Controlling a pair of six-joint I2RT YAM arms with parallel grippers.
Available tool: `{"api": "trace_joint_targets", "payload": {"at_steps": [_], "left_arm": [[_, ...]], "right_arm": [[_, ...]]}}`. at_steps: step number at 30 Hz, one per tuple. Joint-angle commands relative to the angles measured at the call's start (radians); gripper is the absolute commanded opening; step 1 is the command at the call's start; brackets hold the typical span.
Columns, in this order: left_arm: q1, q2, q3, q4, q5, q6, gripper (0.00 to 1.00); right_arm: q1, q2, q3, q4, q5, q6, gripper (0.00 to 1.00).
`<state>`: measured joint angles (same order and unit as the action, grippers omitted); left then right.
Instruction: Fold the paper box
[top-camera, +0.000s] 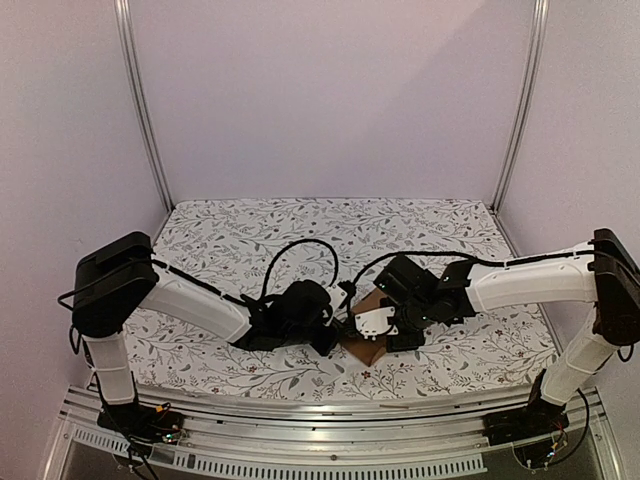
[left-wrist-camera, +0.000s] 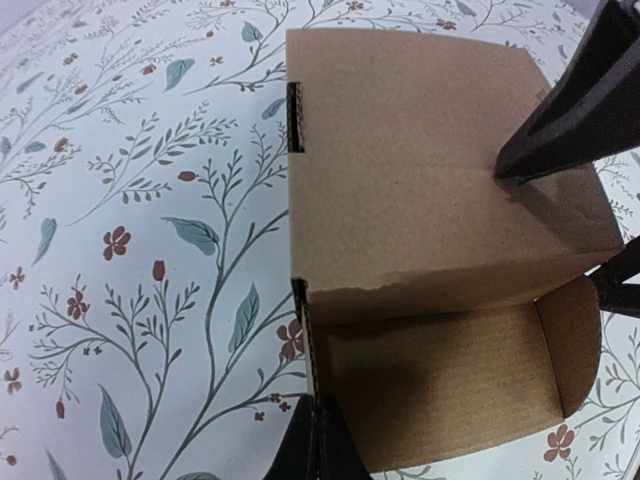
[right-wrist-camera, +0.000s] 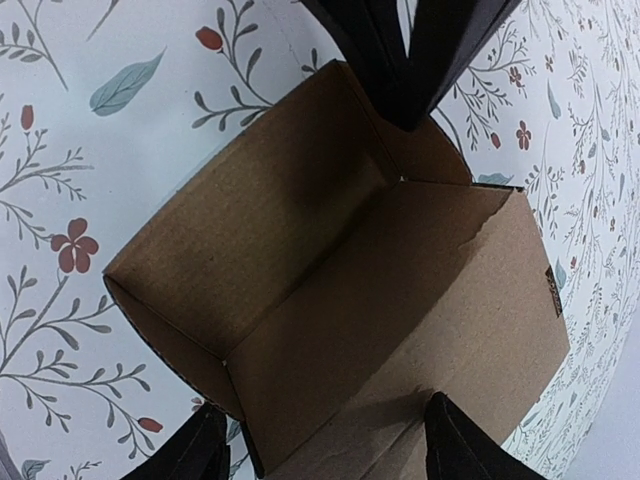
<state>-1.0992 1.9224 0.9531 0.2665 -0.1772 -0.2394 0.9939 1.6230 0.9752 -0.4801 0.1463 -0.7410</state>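
The paper box (left-wrist-camera: 420, 180) is a brown cardboard carton lying on its side on the flowered tablecloth, with its open mouth (right-wrist-camera: 300, 250) facing the right wrist camera. In the top view it (top-camera: 366, 346) lies between the two wrists. My left gripper (left-wrist-camera: 318, 408) is shut on the corrugated edge of one side wall; it enters the right wrist view from above (right-wrist-camera: 402, 112). My right gripper (right-wrist-camera: 325, 412) stands wide open and straddles the box. One finger (left-wrist-camera: 560, 120) rests its tip on the upper panel. The other finger (left-wrist-camera: 620, 285) is beside the side flap.
The flowered tablecloth (top-camera: 240, 240) covers the table behind and to both sides of the box. Metal frame posts (top-camera: 145, 110) stand at the back corners against pale walls. The table's near edge rail (top-camera: 320, 415) runs just in front of the box.
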Motion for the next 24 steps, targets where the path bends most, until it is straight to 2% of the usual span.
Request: {"api": "trace_joint_targets", "payload": {"at_steps": [1,8,24], "left_arm": [[-0.004,-0.018,0.004,0.035,0.042,0.005,0.00],[-0.002,-0.023,0.011,0.026,0.044,0.005,0.00],[0.024,0.018,0.183,-0.221,0.113,0.005,0.00]], "right_arm": [[0.006,0.053,-0.008,-0.060,-0.083,0.027,0.64],[0.006,0.063,-0.010,-0.071,-0.087,0.021,0.66],[0.006,0.060,-0.023,-0.095,-0.135,-0.021,0.69]]}}
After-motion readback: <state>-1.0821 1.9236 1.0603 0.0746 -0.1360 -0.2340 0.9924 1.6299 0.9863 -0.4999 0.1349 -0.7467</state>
